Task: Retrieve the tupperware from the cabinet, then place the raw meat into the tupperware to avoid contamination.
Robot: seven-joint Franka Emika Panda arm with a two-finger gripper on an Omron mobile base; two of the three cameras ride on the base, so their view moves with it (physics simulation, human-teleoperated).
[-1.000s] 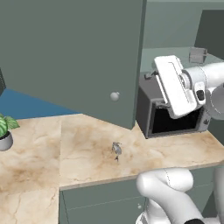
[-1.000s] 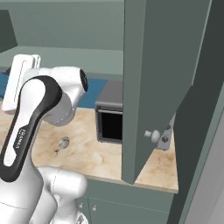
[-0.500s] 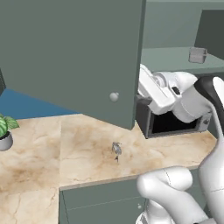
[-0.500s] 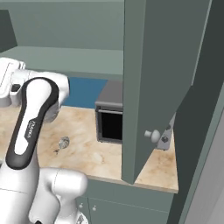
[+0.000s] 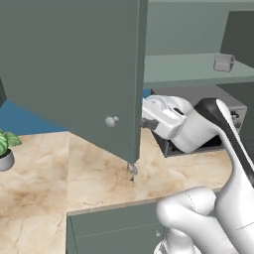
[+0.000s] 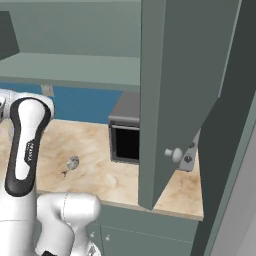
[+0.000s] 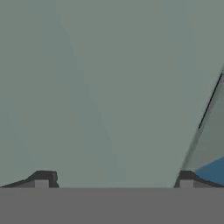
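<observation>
My gripper (image 7: 113,181), jaws wide apart and empty, faces the cabinet door (image 5: 74,64) at centre frame in the left base view, while the tupperware (image 5: 223,62) sits on the shelf (image 5: 188,69) at upper right.

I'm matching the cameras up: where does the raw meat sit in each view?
Left base view: raw meat on the counter, just below the open cabinet door, at its lower corner.
Right base view: raw meat on the counter, left of the microwave.
Shared landmark: the microwave.
</observation>
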